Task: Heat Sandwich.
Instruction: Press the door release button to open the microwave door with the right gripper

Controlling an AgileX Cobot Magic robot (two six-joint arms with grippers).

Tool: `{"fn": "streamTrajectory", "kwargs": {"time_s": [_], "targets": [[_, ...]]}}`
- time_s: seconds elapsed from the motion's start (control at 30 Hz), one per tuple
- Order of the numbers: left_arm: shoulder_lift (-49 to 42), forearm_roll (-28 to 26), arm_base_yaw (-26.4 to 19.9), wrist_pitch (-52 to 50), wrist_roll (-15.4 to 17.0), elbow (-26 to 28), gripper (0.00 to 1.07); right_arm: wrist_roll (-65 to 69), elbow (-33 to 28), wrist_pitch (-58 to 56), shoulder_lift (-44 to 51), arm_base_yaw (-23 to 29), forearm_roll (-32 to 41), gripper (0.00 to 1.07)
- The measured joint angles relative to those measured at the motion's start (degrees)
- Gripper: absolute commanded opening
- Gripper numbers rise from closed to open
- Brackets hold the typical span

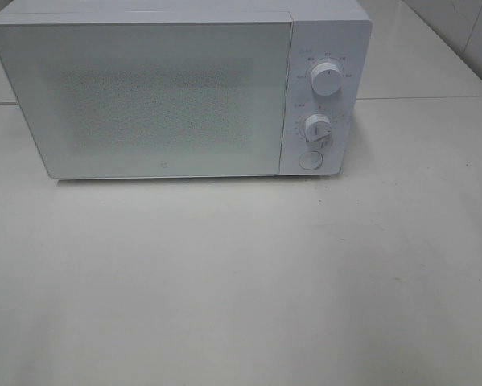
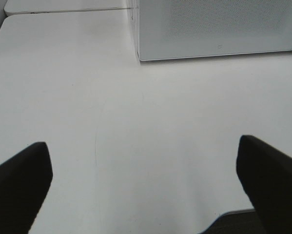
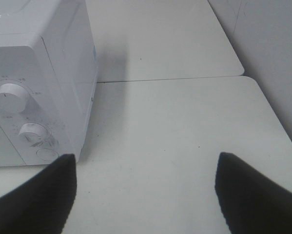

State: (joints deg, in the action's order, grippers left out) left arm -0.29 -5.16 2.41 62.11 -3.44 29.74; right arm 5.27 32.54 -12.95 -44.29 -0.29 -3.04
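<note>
Both pincers gape wide, holding nothing. The microwave (image 2: 214, 29) stands ahead of the left gripper (image 2: 142, 141), its door (image 1: 144, 96) shut. The sandwich shows in no view, so its place, heading and long axis cannot be told. If it is inside, the right gripper (image 3: 146, 157) should square onto the lower knob (image 3: 32, 130) ahead, pinching gently.

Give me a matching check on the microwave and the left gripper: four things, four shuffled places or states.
Things:
1. microwave door
2. upper knob
3. round button
4. left gripper

Places or states:
A. open, holding nothing
B. shut
C. lowest on the control panel
D. highest on the control panel

Pairs: 1-B, 2-D, 3-C, 4-A.
</note>
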Motion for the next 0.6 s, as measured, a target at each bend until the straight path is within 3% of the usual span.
{"fn": "streamTrajectory", "kwargs": {"time_s": [0.5, 0.6], "targets": [[0.00, 0.00, 0.00, 0.00, 0.00, 0.00, 0.98, 4.30, 0.00, 16.39, -15.47, 0.00, -1.26, 0.76], [0.00, 0.00, 0.00, 0.00, 0.00, 0.00, 0.98, 4.41, -1.20, 25.32, -19.60, 0.00, -1.32, 0.76]]}}
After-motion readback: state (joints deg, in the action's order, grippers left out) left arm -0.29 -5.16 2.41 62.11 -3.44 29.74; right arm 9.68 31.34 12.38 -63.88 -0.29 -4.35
